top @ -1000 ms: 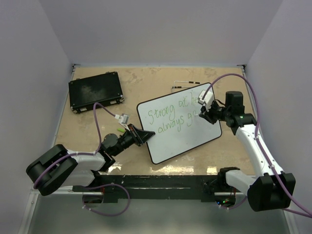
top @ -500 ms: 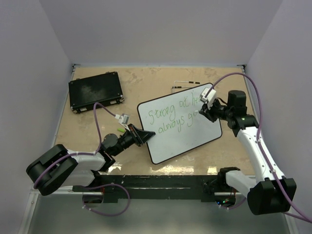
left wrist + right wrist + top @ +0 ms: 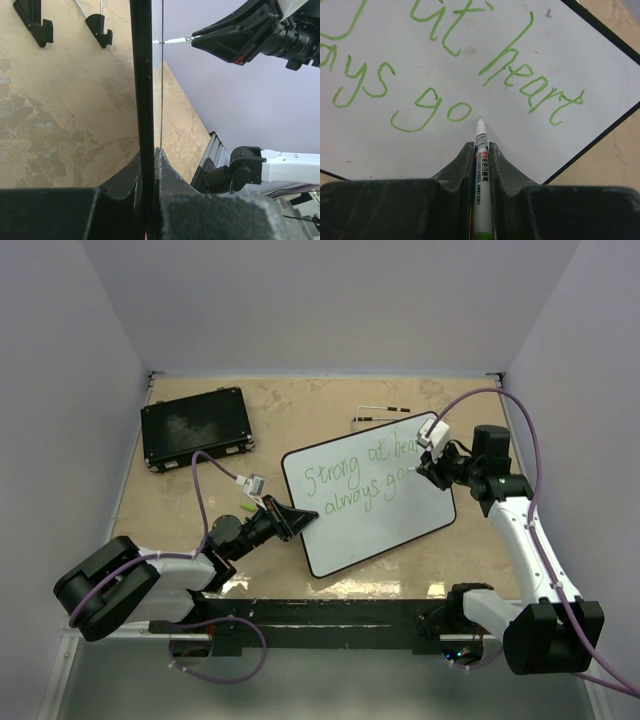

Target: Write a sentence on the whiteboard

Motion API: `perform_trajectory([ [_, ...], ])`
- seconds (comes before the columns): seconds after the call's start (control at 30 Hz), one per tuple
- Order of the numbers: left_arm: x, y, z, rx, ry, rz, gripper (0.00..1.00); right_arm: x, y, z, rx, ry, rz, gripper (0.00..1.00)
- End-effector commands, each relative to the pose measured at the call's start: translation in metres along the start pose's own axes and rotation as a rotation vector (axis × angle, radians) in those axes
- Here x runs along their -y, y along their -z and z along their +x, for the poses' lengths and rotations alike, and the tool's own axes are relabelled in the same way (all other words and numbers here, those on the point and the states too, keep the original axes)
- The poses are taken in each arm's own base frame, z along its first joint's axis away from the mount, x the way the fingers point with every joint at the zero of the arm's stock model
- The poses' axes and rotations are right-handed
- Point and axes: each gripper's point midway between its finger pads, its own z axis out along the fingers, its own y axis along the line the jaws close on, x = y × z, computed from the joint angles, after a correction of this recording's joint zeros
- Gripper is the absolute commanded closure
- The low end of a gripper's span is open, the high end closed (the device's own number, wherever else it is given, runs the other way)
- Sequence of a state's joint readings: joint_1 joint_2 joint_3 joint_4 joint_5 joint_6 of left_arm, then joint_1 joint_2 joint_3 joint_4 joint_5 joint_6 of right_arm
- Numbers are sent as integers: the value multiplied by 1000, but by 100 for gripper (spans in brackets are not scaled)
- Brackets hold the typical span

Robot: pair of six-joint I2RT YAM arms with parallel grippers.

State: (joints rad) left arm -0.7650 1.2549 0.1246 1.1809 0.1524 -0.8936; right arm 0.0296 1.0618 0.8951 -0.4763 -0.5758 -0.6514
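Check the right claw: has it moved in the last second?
Yes. The right claw slid rightward along the whiteboard, toward its right edge, holding the marker.

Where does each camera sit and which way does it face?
Top external: above, behind the bases, looking down at the whiteboard; both arms show.
Left wrist: on the left pincer, sighting along the whiteboard's rim it clamps; own fingers show.
Right wrist: on the right pincer, facing the sentence; its fingers grip the marker.
Both wrist views share the whiteboard.
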Motion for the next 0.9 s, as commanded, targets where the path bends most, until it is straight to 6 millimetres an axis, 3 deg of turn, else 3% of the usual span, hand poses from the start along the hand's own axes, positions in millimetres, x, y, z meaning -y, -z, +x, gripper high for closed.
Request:
perform_trajectory([
  [0.0, 28, -1, -17, 57, -89, 127, 100, -1, -2, -1, -2, 21, -32, 100],
  [0.2, 28, -2, -16, 54, -91, 128, 100, -2, -5, -5, 16, 8, -45, 100],
  [0.43, 28, -1, -16, 55, -88, 129, 100, 15, -1, -23, 70, -9, 45, 100],
  [0.67, 28, -1, -15, 53, -91, 129, 100, 25, 0, -7, 7, -29, 111, 100],
  [0.87, 27, -1, -15, 55, -91, 127, 100, 13, -1, 7, -47, -7, 52, 100],
])
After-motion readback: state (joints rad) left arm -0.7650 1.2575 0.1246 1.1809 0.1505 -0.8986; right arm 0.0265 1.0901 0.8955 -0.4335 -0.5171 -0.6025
